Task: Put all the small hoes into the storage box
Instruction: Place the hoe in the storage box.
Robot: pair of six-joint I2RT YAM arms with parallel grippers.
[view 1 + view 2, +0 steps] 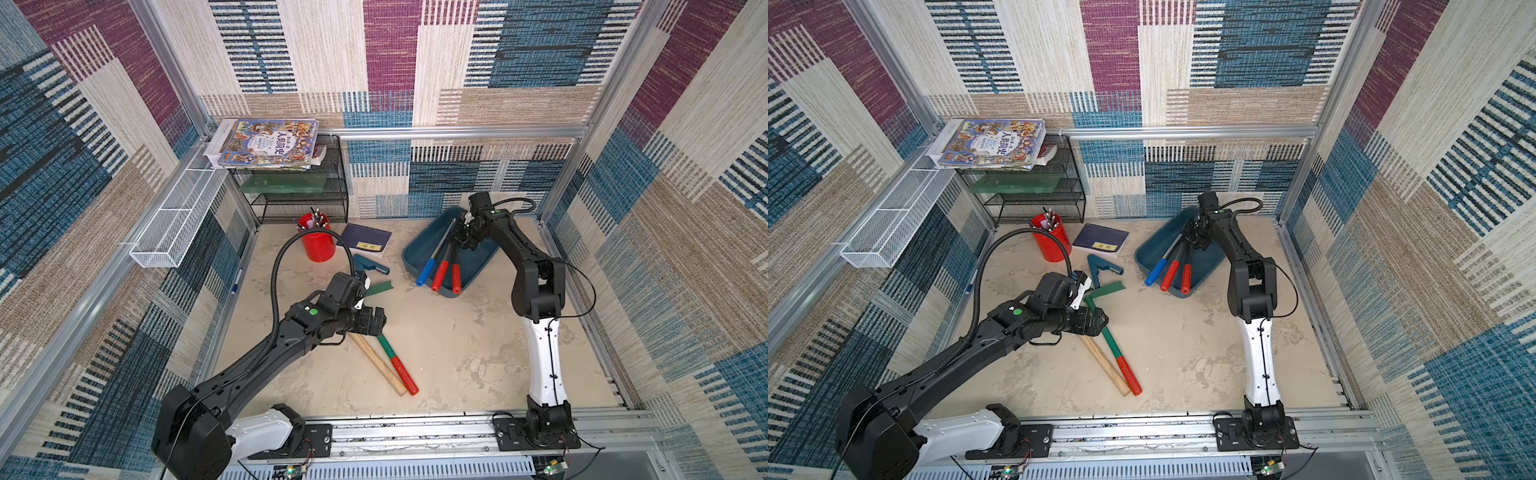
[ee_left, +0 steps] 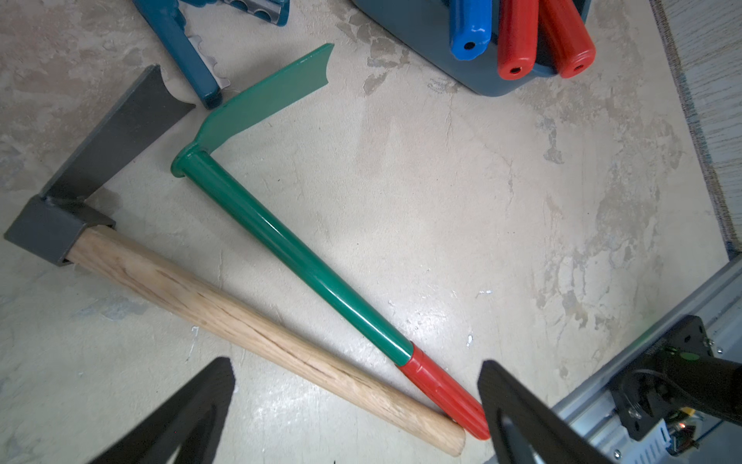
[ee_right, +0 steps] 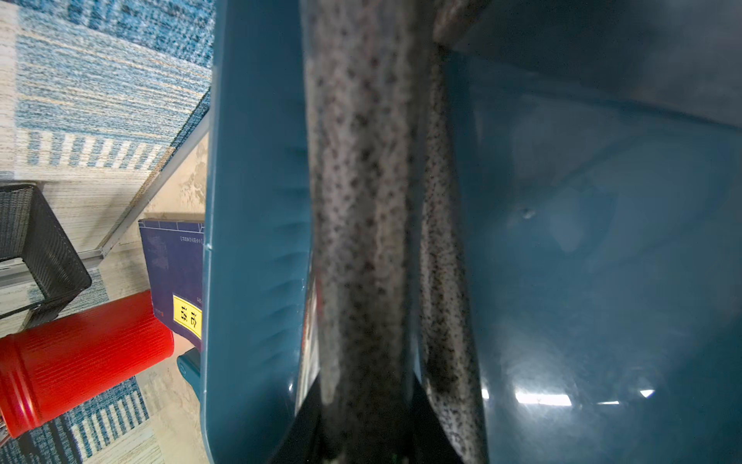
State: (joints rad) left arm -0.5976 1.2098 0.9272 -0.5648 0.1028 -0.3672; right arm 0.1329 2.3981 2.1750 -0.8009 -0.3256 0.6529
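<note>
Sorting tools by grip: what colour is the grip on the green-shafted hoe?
Red; the grip shows best in the left wrist view.

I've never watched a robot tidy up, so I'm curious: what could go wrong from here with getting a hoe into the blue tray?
1. The green hoe and the wooden-handled hoe lie touching at their handle ends, so the open left claw might catch both.
2. The storage box already holds three tools, with the right claw down among them; a hoe may not fit, or the arms could collide.
</note>
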